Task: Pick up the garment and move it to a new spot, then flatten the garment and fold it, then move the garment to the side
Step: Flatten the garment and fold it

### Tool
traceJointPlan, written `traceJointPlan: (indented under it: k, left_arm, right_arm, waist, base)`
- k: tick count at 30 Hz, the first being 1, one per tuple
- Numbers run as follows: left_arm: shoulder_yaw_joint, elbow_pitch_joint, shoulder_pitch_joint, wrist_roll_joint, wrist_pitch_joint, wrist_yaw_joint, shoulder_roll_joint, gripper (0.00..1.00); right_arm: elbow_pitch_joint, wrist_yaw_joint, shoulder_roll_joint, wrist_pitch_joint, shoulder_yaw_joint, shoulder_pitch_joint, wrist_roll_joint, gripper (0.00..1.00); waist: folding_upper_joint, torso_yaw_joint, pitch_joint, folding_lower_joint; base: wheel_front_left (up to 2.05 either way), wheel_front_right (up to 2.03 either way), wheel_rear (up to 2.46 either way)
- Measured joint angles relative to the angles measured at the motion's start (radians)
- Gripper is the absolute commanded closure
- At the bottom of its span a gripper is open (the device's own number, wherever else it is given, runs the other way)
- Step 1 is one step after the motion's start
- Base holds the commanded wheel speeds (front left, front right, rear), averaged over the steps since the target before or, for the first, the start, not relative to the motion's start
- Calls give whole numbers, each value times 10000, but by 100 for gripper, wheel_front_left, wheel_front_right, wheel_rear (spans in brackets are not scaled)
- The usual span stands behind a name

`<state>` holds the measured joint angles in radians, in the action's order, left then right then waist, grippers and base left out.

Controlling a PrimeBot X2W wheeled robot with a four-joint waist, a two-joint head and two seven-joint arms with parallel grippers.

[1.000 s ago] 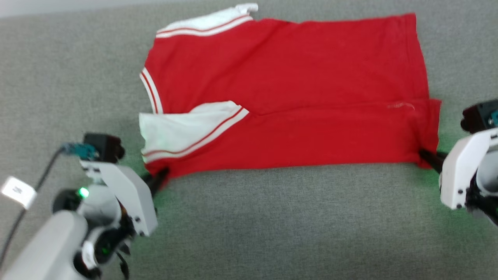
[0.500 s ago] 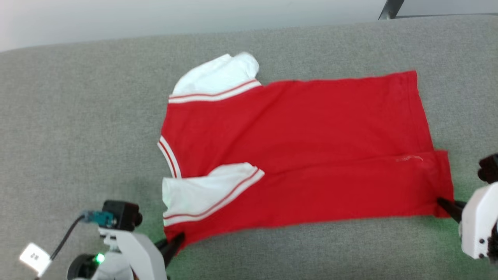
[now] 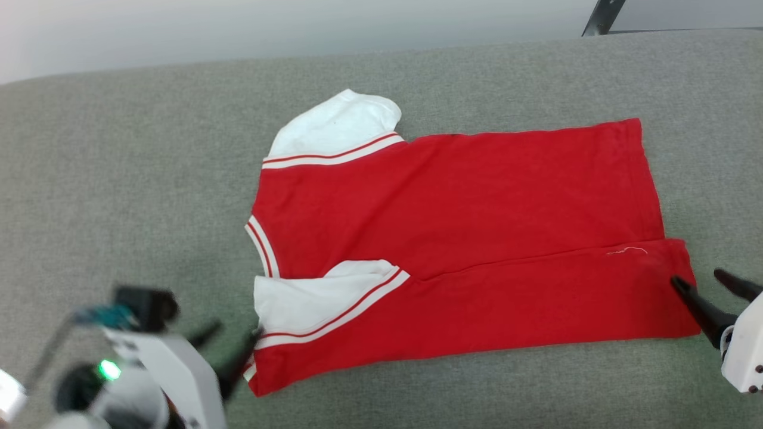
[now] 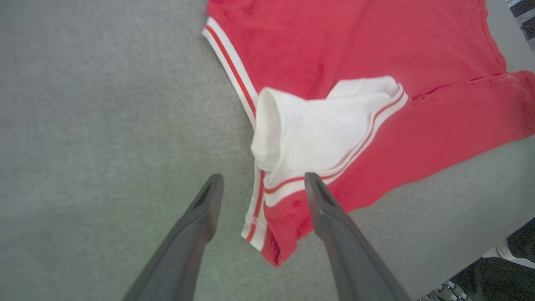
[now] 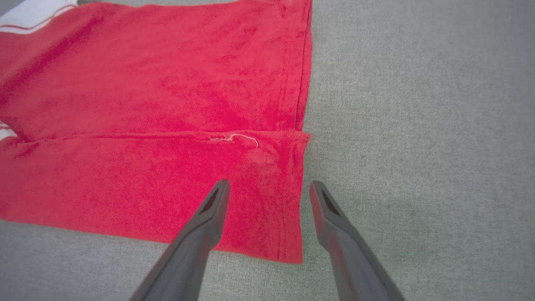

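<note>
The garment (image 3: 465, 208), red with white striped sleeves, lies flat on the grey cloth surface with its collar to the left and hem to the right. Its near long edge is folded over the body, and one white sleeve (image 3: 310, 301) lies on top. No lettering shows. My left gripper (image 3: 233, 330) stands open at the near left corner; in the left wrist view its fingers (image 4: 263, 177) straddle that corner of the garment (image 4: 376, 50) without pinching it. My right gripper (image 3: 697, 277) is open at the near right hem corner, its fingers (image 5: 271, 184) astride the hem edge of the garment (image 5: 146, 83).
The grey cloth surface (image 3: 119, 179) stretches wide on all sides of the shirt. Its far edge meets a pale wall, with a dark slanted leg (image 3: 602, 15) at the top right. In the left wrist view what looks like a shoe (image 4: 443, 292) shows below the surface's near edge.
Both grippers have gone from shut on the garment's near corners to open, letting go of the cloth. The garment now rests flat. The head camera has shifted a little.
</note>
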<state>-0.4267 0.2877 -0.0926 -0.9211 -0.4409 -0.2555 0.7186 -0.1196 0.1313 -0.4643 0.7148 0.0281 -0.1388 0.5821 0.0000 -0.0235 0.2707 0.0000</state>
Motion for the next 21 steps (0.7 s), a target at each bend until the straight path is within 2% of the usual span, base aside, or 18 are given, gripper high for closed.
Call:
traceJointPlan:
  k: [3,5,8,10,13,17,19,20,21]
  left_arm:
    - [368,272,-574,96,-278,-73,510,0]
    - [594,336,-1192,75,-458,-23,648,0]
    - [761,-270,-3014,-395,-813,458,176,0]
    - [688,-1034,-4045,-483,-1078,759,-2,0]
    - [445,-2441,-5763,117,-1331,1252,125,0]
    - [-94,-4529,-7755,690,-1540,1894,-339,0]
    - [-405,-5584,-8590,1087,-1578,2270,-445,0]
    - [-405,-5584,-8590,1087,-1578,2270,-445,0]
    - [-569,-6063,-8964,1252,-1569,2499,-506,0]
  right_arm:
    - [-508,0,226,-284,184,56,-238,0]
    - [-798,0,422,-470,213,35,-313,0]
    - [-1135,0,876,-780,-140,-220,-431,0]
    - [-1175,0,1020,-872,-479,-327,-472,0]
    - [-1210,0,1235,-1114,-924,-669,-460,0]
    - [-936,0,1379,-1526,-1262,-1242,-420,0]
    - [-750,0,1461,-1714,-1473,-1451,-380,0]
    - [-750,0,1461,-1714,-1473,-1451,-380,0]
    - [-656,0,1517,-1835,-1563,-1567,-382,0]
  waist:
    - [0,-68,-25,0]
    - [0,-153,-22,0]
    - [0,-389,68,0]
    - [0,-544,159,0]
    - [0,-813,366,0]
    - [0,-1268,713,0]
    - [0,-1522,892,0]
    - [0,-1522,892,0]
    - [0,-1661,983,0]
  base:
    - [0,0,0]
    - [0,0,0]
    - [0,0,0]
    - [0,0,0]
    - [0,0,0]
    - [0,0,0]
    - [0,0,0]
    - [0,0,0]
    - [0,0,0]
